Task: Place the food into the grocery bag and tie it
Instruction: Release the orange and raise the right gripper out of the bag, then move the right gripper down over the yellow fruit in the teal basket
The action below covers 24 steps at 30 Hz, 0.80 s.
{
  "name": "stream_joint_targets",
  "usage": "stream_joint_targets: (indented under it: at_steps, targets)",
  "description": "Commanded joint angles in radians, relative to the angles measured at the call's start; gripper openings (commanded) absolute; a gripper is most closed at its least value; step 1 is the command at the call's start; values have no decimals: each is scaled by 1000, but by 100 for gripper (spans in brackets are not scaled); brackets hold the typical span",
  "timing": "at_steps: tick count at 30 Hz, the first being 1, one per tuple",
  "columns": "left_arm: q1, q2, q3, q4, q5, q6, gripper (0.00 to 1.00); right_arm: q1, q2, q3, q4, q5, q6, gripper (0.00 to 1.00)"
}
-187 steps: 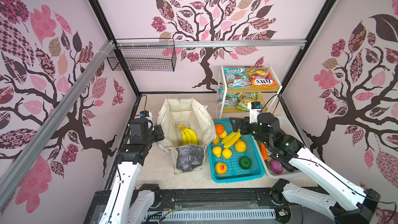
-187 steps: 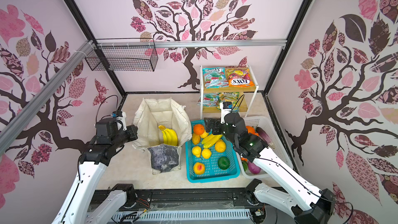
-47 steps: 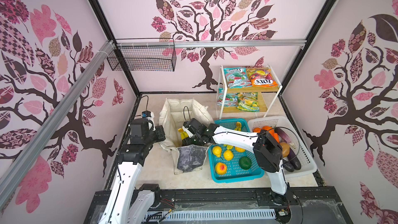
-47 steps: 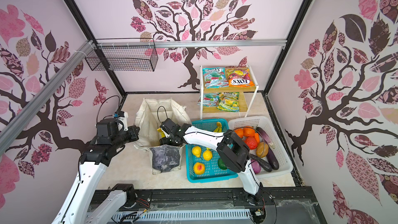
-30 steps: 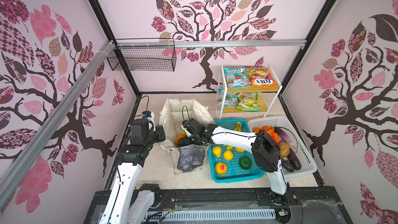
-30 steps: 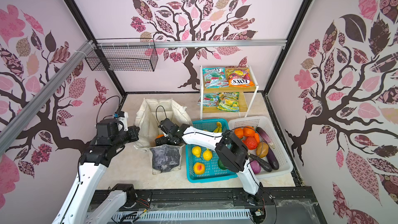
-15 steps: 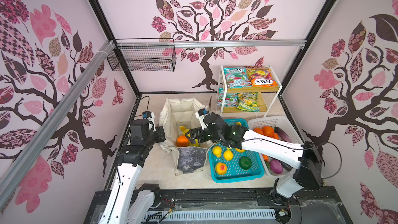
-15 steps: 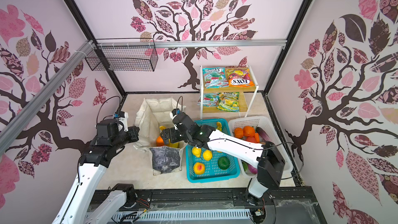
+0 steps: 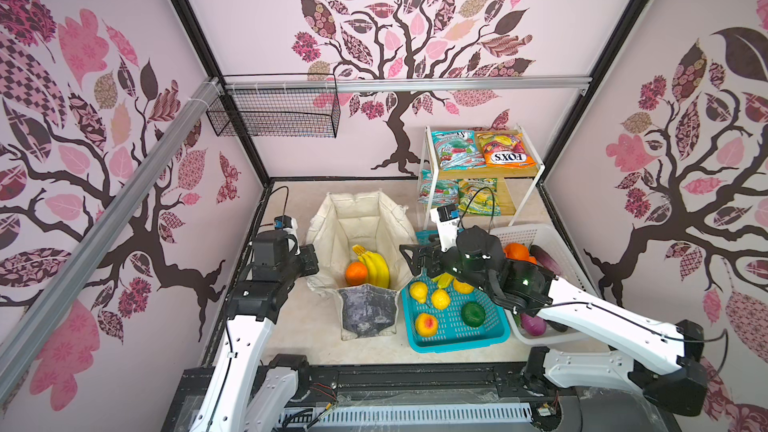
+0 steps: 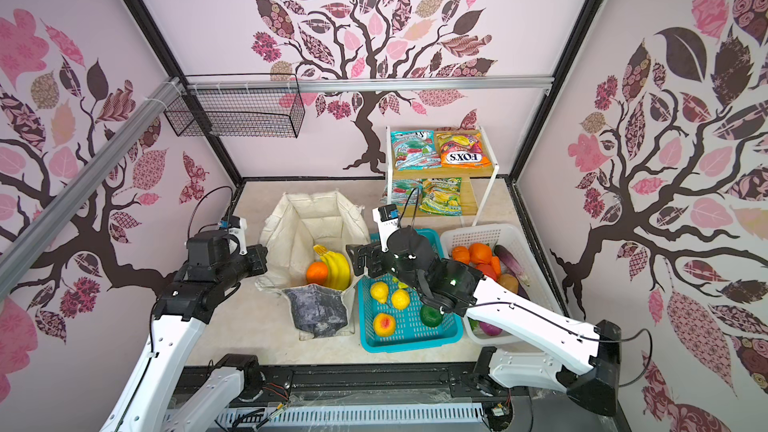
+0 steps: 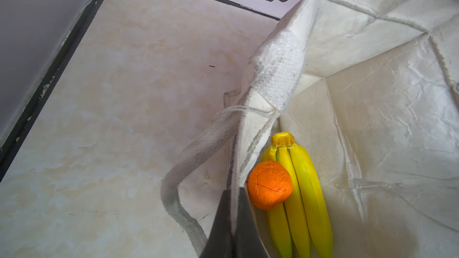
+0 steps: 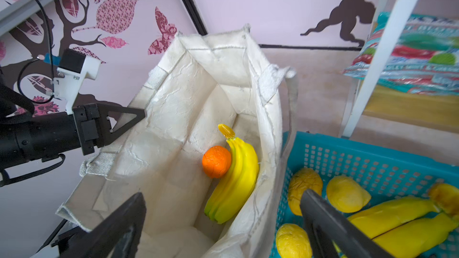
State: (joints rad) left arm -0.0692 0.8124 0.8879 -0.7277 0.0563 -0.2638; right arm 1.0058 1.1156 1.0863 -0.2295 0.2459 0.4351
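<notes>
The cream grocery bag (image 9: pixel 361 222) (image 10: pixel 318 218) stands open in both top views. Inside it lie a yellow banana bunch (image 9: pixel 377 268) (image 12: pixel 236 170) and a round orange (image 9: pixel 356 273) (image 11: pixel 269 184), touching each other. My left gripper (image 9: pixel 309 261) (image 11: pixel 233 194) is shut on the bag's left rim and holds it open. My right gripper (image 9: pixel 411 261) (image 12: pixel 222 194) hovers open and empty over the bag's right rim, beside the teal basket. The FOX'S packet (image 9: pixel 505 151) and the green-yellow packet (image 9: pixel 478 197) lie on the shelf. A round red vegetable (image 10: pixel 487 271) shows in the white basket, partly behind the arm.
A teal mesh basket (image 9: pixel 457 344) with lemons, a peach, a green fruit and bananas stands right of the bag. Beside it is a white mesh basket (image 9: pixel 540 234) of vegetables. The white-legged shelf rack (image 9: pixel 532 197) stands at the back right. A wire basket (image 9: pixel 274 118) hangs on the rail.
My right gripper let the orange go inside the bag beside the bananas, then drew back up and rightwards to the bag's right rim. The left gripper has kept its hold.
</notes>
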Motion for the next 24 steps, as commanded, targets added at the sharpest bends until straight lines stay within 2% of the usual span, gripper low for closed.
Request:
stream_joint_targets:
  at_steps: [1, 4, 6, 11, 14, 17, 24]
  targets:
    - [-2, -22, -14, 9, -39, -9, 0, -2, -131, -77, 28, 46, -76, 100]
    - [-1, -23, -12, 3, -56, -17, 0, -11, -289, -226, 129, 51, -115, 99]
    - [-1, -22, -10, 4, -51, -19, 0, -52, -368, -286, 114, 39, -107, 100]
    - [-1, -27, -10, 6, -34, -16, 0, -204, -406, -296, -69, -61, -79, 99]
    - [0, -29, -11, 6, -35, -13, 0, -209, -438, -360, -68, -94, -76, 100]
    - [-1, -27, -11, 5, -36, -15, 0, -210, -416, -396, -83, -91, -38, 99]
    - [0, -40, -12, -4, -122, -32, 0, -210, -224, -383, -153, -96, 53, 99]
